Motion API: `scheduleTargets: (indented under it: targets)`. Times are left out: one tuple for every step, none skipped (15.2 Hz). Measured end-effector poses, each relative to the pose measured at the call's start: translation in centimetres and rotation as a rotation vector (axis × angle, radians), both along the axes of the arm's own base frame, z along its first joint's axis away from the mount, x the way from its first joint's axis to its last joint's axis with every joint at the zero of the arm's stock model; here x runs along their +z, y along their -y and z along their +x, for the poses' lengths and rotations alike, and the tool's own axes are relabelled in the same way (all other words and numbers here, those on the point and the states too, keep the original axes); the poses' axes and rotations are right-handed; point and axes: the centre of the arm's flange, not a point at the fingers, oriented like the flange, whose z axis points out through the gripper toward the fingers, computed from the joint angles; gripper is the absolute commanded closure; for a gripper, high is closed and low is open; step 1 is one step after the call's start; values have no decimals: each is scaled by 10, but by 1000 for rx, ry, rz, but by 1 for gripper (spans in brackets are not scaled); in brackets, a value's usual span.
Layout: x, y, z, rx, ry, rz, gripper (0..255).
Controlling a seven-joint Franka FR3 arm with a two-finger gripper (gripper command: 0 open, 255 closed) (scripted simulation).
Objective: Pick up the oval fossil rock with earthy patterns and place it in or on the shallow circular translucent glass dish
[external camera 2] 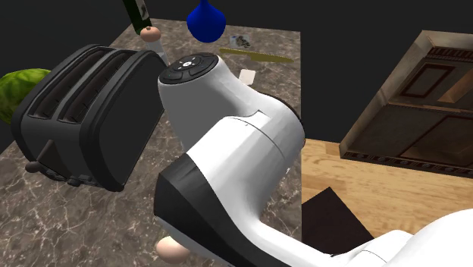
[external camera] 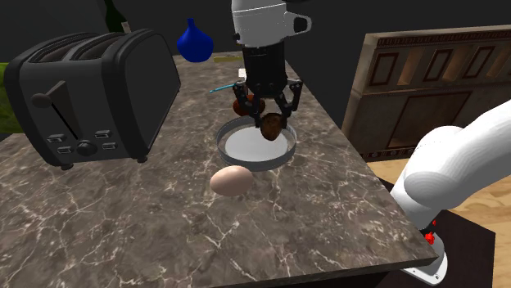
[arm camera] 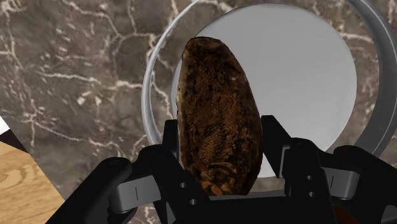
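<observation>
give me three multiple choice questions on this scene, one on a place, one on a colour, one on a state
1. Where is the rock?
A) lying on the counter
B) held above the dish
C) on the floor

2. What colour is the toaster?
A) black
B) red
C) white

3. The gripper is:
A) open and empty
B) shut on nothing
C) shut on the rock

Answers:
1 B, the wrist view shows the dish right behind the rock.
2 A, its whole body is black.
3 C, the fingers clasp the rock's sides.
</observation>
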Motion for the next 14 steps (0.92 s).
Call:
scheduleTargets:
  targets:
    - [5, -1, 1, 0, 0, 0, 255]
    - [10, 1, 1, 0, 0, 0, 255]
    - [16, 0, 0, 0, 0, 0, 255]
    - [22, 1, 0, 0, 0, 0, 255]
    - [27, 1, 0, 0, 0, 0, 255]
    - [32, 0, -1, 0, 0, 0, 255]
    - [37, 0, 1, 0, 0, 0, 255]
    - [41, 1, 1, 0, 0, 0, 255]
    - [43, -3, 6, 0, 0, 0, 255]
    - [48, -8, 13, 0, 0, -1, 255]
    - [51, -13, 22, 1, 0, -1, 255]
    - [50, -15, 28, 0, -1, -1, 255]
    - [48, -16, 30, 0, -1, 0, 255]
    - [44, -17, 31, 0, -1, 0, 255]
